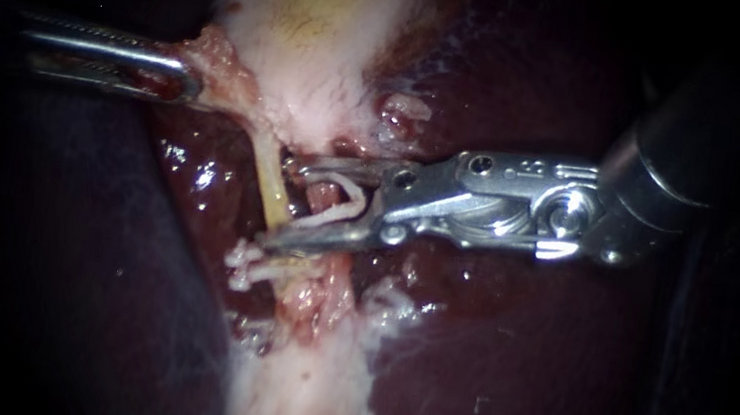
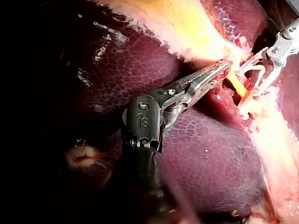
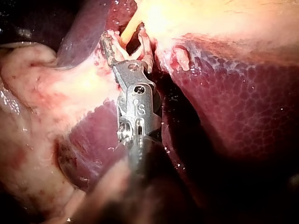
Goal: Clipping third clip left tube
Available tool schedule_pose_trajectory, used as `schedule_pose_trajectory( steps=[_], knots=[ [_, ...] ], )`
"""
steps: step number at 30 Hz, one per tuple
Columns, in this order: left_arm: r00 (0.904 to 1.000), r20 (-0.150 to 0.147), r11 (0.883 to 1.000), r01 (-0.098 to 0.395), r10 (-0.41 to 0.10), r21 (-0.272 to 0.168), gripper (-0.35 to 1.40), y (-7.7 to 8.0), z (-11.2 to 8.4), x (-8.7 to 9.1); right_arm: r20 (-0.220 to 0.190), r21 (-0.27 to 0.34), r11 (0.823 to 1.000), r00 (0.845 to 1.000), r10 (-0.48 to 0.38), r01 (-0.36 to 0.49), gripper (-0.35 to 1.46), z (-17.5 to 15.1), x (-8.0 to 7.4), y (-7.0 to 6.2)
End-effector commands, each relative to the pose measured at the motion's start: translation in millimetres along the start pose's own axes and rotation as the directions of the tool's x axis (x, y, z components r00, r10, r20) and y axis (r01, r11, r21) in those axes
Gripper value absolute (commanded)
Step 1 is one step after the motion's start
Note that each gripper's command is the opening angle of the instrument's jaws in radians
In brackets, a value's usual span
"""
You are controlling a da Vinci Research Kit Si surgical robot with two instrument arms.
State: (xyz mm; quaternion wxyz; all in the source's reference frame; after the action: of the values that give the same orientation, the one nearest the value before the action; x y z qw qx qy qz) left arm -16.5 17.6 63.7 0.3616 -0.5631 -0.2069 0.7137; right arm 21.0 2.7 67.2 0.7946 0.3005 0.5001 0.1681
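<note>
Retracting side: left instrument (image 1: pixel 184 81) comes in from the left; its hand is clenched on a tag of pink tissue (image 1: pixel 218 59) at the edge of the gallbladder (image 1: pixel 322 16), jaws together on it
Clipping side: right instrument (image 1: pixel 281 204) comes in from the right; its hand grasps an open white clip (image 1: pixel 345 203), jaws standing apart
Left tube: the yellowish left tube (image 1: pixel 271 182) runs from the gallbladder down to the lower clips (image 1: pixel 246 265); it lies at the tips of the right jaws, just above those clips; whether the tips pass fully beyond it I cannot tell
Red tube: the red tube (image 1: pixel 324 194) sits just beside the left tube, deeper between the open jaws
Risk, wrong catch: closing from here would probably take the red tube too, or alone; cause, it lies in the throat while the left tube sits only at the tips
Risk, partial bite: the clip may cross only part of the left tube and fail to lock; cause, tips short of its far side
Risk, crowding: the clip may foul the lower clips; cause, the lower jaw lies near them
Risk, lost traction: the thin tissue tag may tear or slip; the tube would then slacken and drift out of the jaws
</note>
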Motion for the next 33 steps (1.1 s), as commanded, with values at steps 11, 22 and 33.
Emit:
schedule_pose_trajectory(
  steps=[11, 22, 33],
  knots=[
    [1.0, 0.0, 1.0, -0.001, 0.001, -0.002, -0.35, 0.0, 0.1, -0.1, -0.034, 0.052, 0.998, 0.999, 0.024, -0.022, 0.48, 4.0, 1.1, 0.4],
    [1.0, 0.0, 1.0, -0.001, 0.001, -0.002, -0.35, 0.0, 0.0, -0.1, -0.13, 0.127, 0.991, 0.989, 0.067, -0.051, 0.48, 3.8, 2.1, -0.9],
    [1.0, 0.001, 1.0, -0.001, 0.001, -0.003, -0.35, -0.1, -0.1, -0.1, -0.215, 0.198, 0.977, 0.968, 0.127, -0.084, 0.46, 2.2, 5.4, -4.2]
  ],
)
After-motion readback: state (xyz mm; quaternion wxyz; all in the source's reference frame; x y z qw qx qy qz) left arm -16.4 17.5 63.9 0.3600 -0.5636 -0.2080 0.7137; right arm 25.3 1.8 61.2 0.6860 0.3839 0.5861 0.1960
